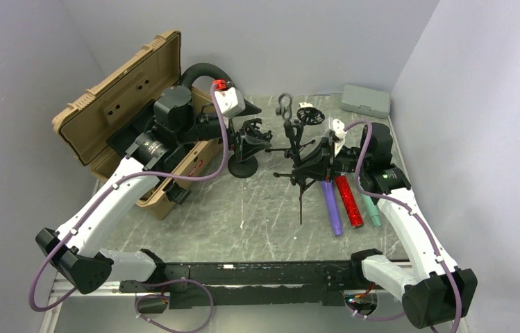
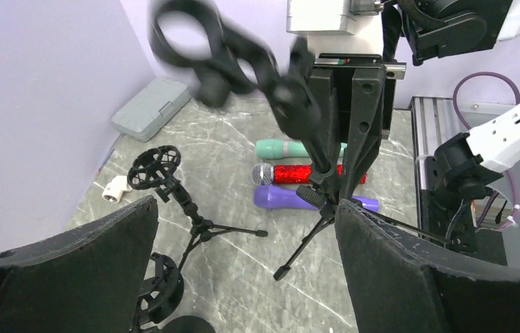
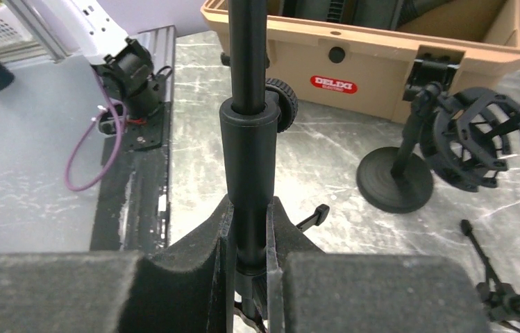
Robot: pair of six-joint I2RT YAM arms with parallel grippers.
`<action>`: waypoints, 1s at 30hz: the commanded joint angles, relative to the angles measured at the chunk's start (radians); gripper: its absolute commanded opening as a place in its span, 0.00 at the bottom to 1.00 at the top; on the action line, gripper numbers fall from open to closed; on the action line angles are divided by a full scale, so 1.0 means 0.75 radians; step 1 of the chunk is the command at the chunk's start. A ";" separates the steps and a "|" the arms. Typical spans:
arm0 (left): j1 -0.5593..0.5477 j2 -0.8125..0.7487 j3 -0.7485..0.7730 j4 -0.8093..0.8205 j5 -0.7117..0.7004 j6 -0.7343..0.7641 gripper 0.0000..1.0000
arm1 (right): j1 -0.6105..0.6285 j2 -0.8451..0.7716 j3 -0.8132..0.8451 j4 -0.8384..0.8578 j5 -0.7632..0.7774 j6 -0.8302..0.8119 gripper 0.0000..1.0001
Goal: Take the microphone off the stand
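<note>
The right gripper [image 3: 250,239] is clenched on the black pole of the tripod stand [image 3: 248,139], fingers pressed to either side just below the pole's thicker collar. The stand sits right of the table's middle, its ring clip [image 2: 194,48] at the top end and its legs splayed out towards the near side.

The left gripper [image 2: 246,211] is released, its padded fingers [image 2: 104,250] spread wide with nothing between them. It hangs at the far middle, facing the held stand from the left.

Three microphones lie flat on the table [image 1: 257,222], side by side and just near of the right gripper: the purple microphone [image 1: 331,205] leftmost, the red microphone [image 1: 348,201] in the middle, the teal microphone [image 1: 371,211] rightmost beside the right forearm. Which one the task means cannot be told.

The tan case [image 1: 114,104] stands open across the far left, close to the left wall. The round-base stand [image 1: 243,168] with its shock mount is directly under the left gripper. A small tripod [image 2: 198,225] stands just beyond the held stand. The grey box [image 1: 366,100] lies in the far right corner near the right wall [image 1: 479,104]. Bare tabletop spreads over the near middle, between the two arms
</note>
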 commanded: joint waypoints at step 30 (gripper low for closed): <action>0.000 -0.122 -0.143 -0.027 -0.109 0.116 0.99 | -0.177 -0.033 0.034 0.400 0.350 0.279 0.00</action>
